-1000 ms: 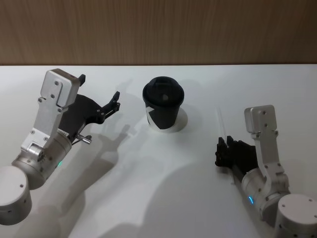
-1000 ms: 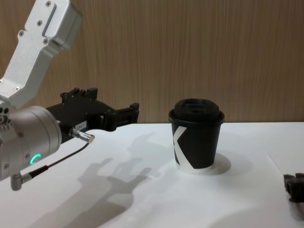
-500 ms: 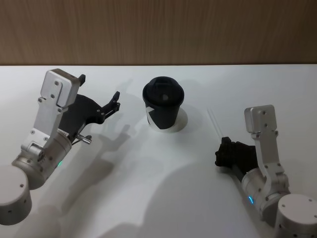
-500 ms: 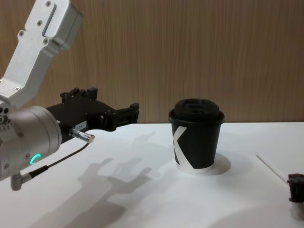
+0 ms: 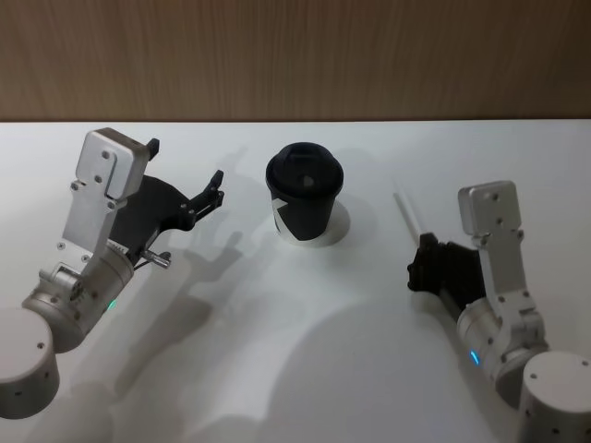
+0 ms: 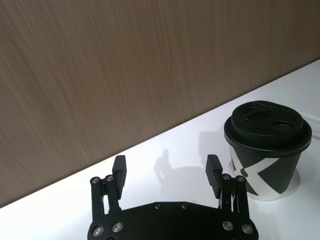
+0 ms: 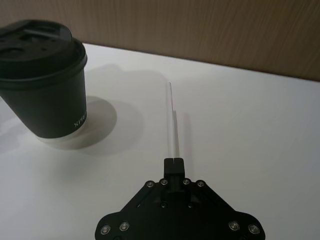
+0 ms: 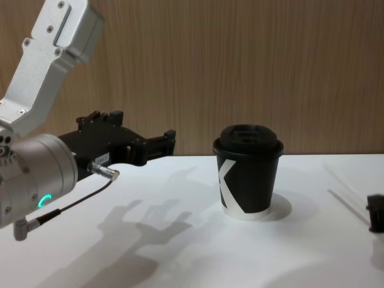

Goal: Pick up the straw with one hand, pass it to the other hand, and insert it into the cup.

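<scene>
The black cup (image 5: 305, 193) with its domed lid stands at mid table, also seen as the cup (image 8: 248, 175), cup (image 6: 267, 145) and cup (image 7: 44, 80). To its right, my right gripper (image 5: 423, 247) is shut on the near end of the thin white straw (image 5: 407, 214). In the right wrist view the straw (image 7: 173, 120) sticks straight out from the closed right gripper (image 7: 173, 162), its far end off the table. My left gripper (image 5: 185, 168) hovers open left of the cup, with nothing between its fingers; it is the left gripper (image 6: 166, 172) and left gripper (image 8: 143, 127).
The white table (image 5: 295, 351) runs back to a wooden wall (image 5: 295, 55). A thin cable with a metal plug (image 8: 105, 172) hangs at my left wrist. My right gripper (image 8: 376, 213) shows at the chest view's right edge.
My right gripper has shut on the straw and lifted it off the table, moving slightly forward. The left arm and the cup have stayed still.
</scene>
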